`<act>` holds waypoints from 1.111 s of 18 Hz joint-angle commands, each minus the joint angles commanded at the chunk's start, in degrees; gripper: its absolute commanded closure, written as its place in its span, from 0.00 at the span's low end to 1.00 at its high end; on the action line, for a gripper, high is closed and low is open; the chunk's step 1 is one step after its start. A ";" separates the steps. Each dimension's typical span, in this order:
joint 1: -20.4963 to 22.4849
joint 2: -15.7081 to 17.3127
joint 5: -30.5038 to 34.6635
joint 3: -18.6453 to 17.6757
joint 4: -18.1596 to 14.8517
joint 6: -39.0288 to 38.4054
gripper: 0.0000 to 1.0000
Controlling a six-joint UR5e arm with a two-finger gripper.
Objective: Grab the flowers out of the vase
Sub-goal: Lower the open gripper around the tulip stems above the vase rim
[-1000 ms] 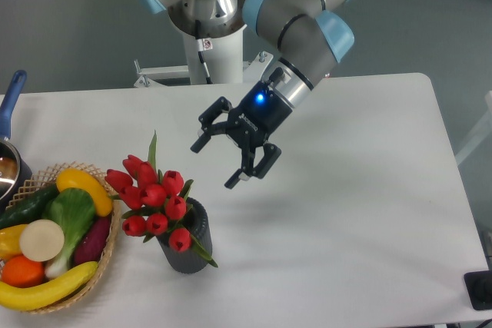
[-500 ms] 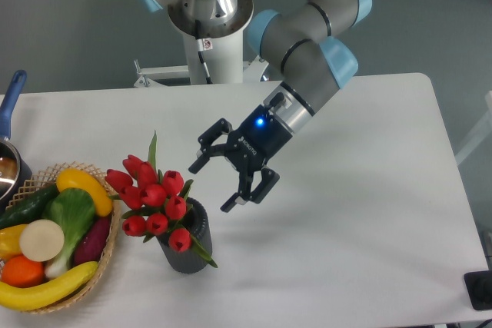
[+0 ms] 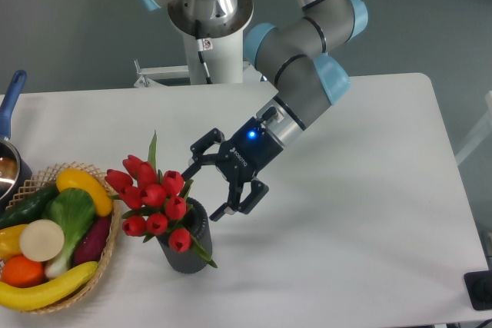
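The bunch of red tulip flowers (image 3: pixel 154 201) stands in the dark grey ribbed vase (image 3: pixel 188 247), just left of the black two-finger gripper (image 3: pixel 204 188), whose jaws are spread wide and empty.

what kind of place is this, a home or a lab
Most likely a robotics lab or test bench: an industrial arm on a pedestal, its gripper open beside the flowers, a bare white table, and a wicker basket of staged produce.
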 joint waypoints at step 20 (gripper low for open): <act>-4.04 -2.55 -0.18 2.73 0.00 -3.34 0.00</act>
